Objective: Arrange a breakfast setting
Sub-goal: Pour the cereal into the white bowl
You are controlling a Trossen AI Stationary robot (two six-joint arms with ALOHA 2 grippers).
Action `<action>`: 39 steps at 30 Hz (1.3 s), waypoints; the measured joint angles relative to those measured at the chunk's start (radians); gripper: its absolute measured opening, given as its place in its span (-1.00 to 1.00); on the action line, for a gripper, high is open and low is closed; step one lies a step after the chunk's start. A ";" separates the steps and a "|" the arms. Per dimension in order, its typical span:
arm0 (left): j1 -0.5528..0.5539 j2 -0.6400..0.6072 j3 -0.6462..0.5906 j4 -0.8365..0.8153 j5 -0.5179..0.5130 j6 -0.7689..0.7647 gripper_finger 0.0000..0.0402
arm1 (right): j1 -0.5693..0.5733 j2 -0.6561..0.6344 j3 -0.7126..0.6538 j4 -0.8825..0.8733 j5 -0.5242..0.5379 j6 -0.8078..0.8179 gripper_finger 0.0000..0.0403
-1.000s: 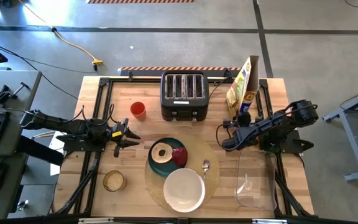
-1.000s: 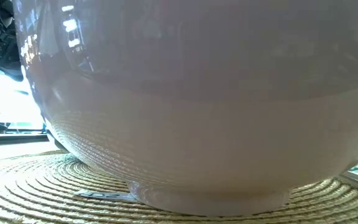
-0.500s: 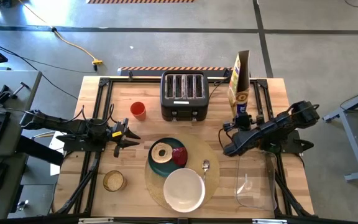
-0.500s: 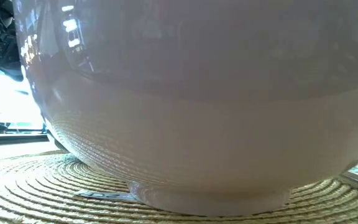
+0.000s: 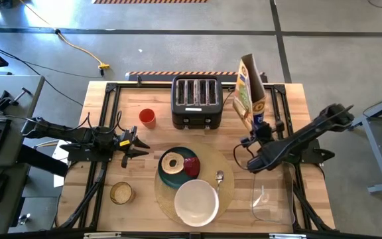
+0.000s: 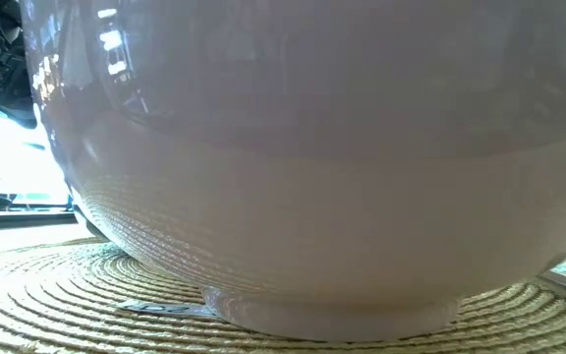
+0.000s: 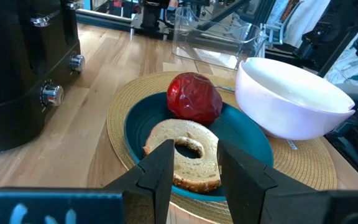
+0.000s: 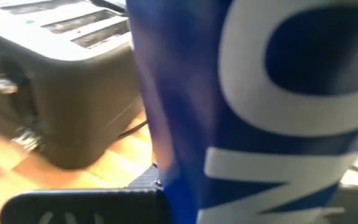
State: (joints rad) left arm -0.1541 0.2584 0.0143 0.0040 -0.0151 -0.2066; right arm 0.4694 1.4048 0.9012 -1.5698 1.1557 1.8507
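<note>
On the round woven placemat [image 5: 226, 166] [image 6: 47, 295] sits a dark teal plate [image 5: 167, 179] bearing a tan bagel half [image 5: 173, 163] [image 7: 188, 152] and a red food item [image 5: 191, 167] [image 7: 194, 99]. Nearer the front edge stands the white bowl [image 5: 196, 202] [image 6: 312, 177], with a small metal spoon [image 5: 219, 177] to its right on the mat. My left gripper [image 5: 138, 144] [image 7: 194, 180] waits open, left of the plate. At the far right, my right gripper [image 5: 258, 127] is shut on a yellow and blue cereal box [image 5: 247, 93] [image 8: 253, 112]. My right gripper holds the cereal box by its blue lower end [image 5: 260, 118], coming at it from the table's near right. The wrist view is filled by the box's blue face, which hides the fingers' hold. The box stands raised, with its top leaning toward the table's left.
A black four-slot toaster [image 5: 195, 101] [image 8: 61, 74] stands at the far middle, with a small red cup [image 5: 147, 117] to its left. A clear container [image 5: 270, 192] lies at the near right. A small round tan dish [image 5: 121, 193] sits near left.
My right gripper has risen and rolled with the cereal box. The box has come up and turned about, and its top now leans toward the table's left.
</note>
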 joint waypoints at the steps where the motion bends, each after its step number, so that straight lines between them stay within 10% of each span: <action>1: 0.000 0.000 0.000 0.000 0.000 0.000 -0.44 | 0.008 -0.013 0.008 0.001 -0.001 -0.029 -0.71; 39: 0.000 0.000 0.000 0.000 0.000 0.000 -0.44 | 0.321 -0.190 0.219 0.004 -0.234 -0.954 -0.71</action>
State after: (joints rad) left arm -0.1539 0.2588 0.0143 0.0040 -0.0151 -0.2066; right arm 0.7899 1.2144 1.1202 -1.5658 0.9218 0.8970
